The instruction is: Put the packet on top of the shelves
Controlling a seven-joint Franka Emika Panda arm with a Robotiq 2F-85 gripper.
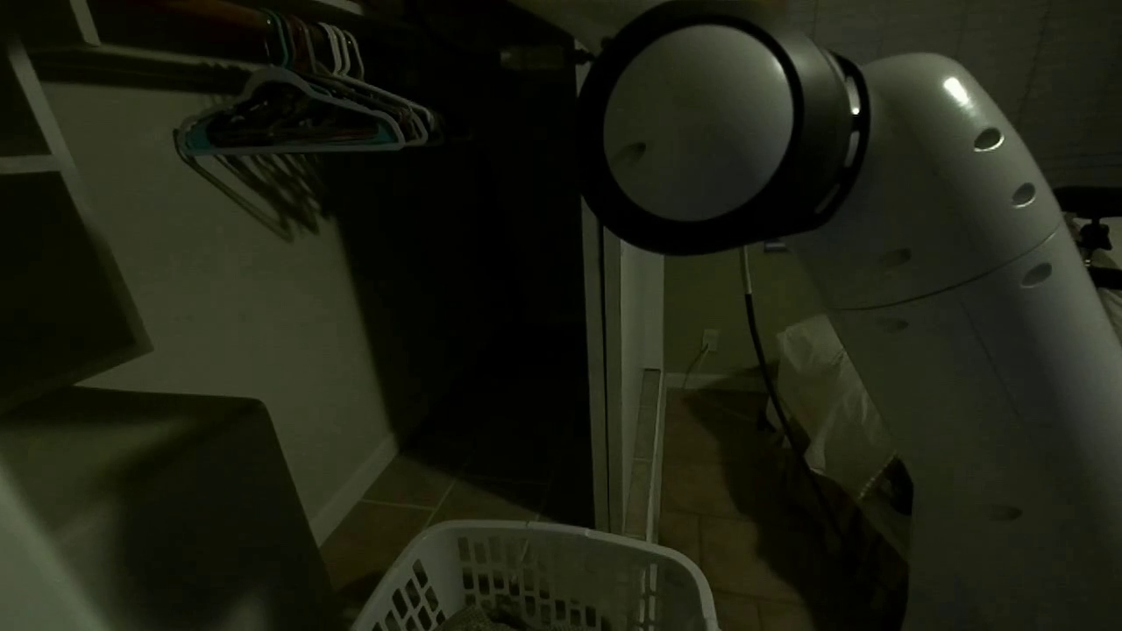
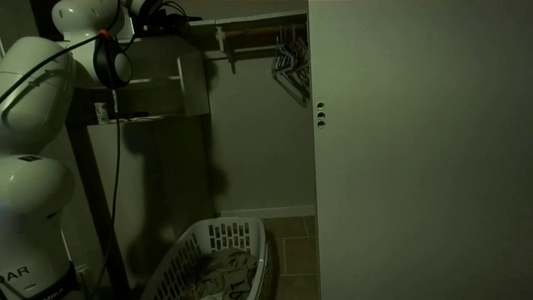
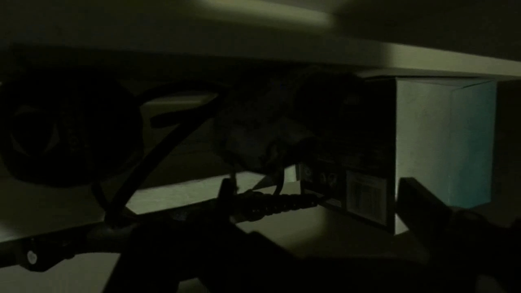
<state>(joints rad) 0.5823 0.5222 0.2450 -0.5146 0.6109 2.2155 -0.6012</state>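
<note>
The packet does not show in any view; it is hidden or out of view. The white shelves (image 2: 195, 89) stand at the upper left in an exterior view, and part of their frame (image 1: 114, 280) shows at the left edge in an exterior view. In the wrist view my gripper (image 3: 317, 195) is open, its dark fingers wide apart with nothing gripped. Beyond them lie a dark-faced box (image 3: 423, 138) with pale and teal sides, a ribbed black cable end (image 3: 276, 203) and a dark, unclear lump (image 3: 260, 138), beneath a pale board (image 3: 439, 59).
Black cables (image 3: 163, 150) and a round dark object (image 3: 73, 130) crowd the wrist view's left. A white laundry basket (image 2: 262, 250) holds cloth on the floor. Hangers (image 1: 289, 123) hang from a rail. A cup (image 2: 101, 113) stands on the cabinet (image 2: 141, 166). A white door (image 2: 420, 158) fills one side.
</note>
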